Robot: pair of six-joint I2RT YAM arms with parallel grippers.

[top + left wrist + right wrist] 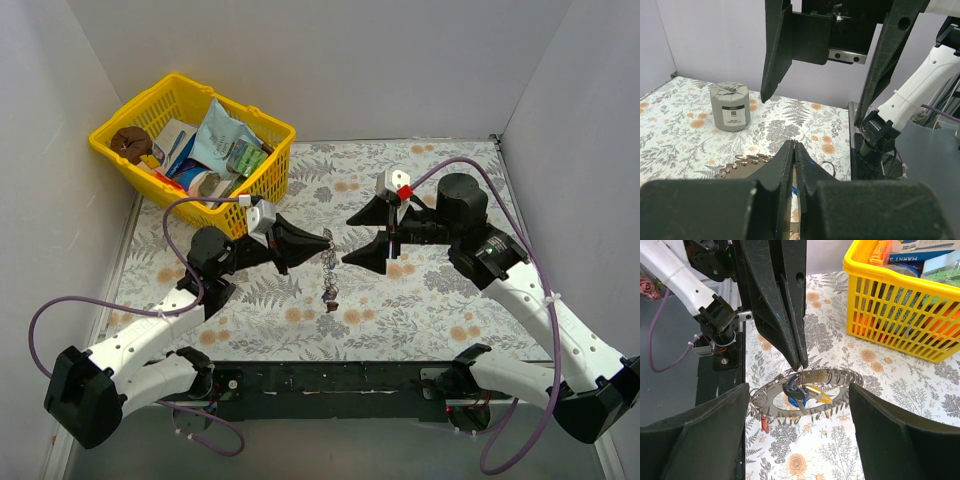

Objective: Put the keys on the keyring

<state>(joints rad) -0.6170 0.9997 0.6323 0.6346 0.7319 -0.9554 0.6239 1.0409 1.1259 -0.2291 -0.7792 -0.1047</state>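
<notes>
The keyring [840, 381], a flat toothed silvery ring with small split rings along its rim, hangs above the floral table. My left gripper [327, 241] is shut on a small ring at its rim; its black fingertips [801, 362] show in the right wrist view. A blue key [791, 395] and a yellow key [821, 394] hang at the ring's centre, and a red key [764, 424] hangs at its near edge. My right gripper [347, 240] is wide open, facing the ring from the right, a finger on each side. In the left wrist view my shut gripper [794, 149] hides most of the keyring [742, 165].
A yellow basket [268, 176] full of packets stands at the back left, also in the right wrist view [900, 315]. A grey round cylinder [730, 106] stands on the table beyond the right gripper. The black base rail [330, 378] runs along the near edge.
</notes>
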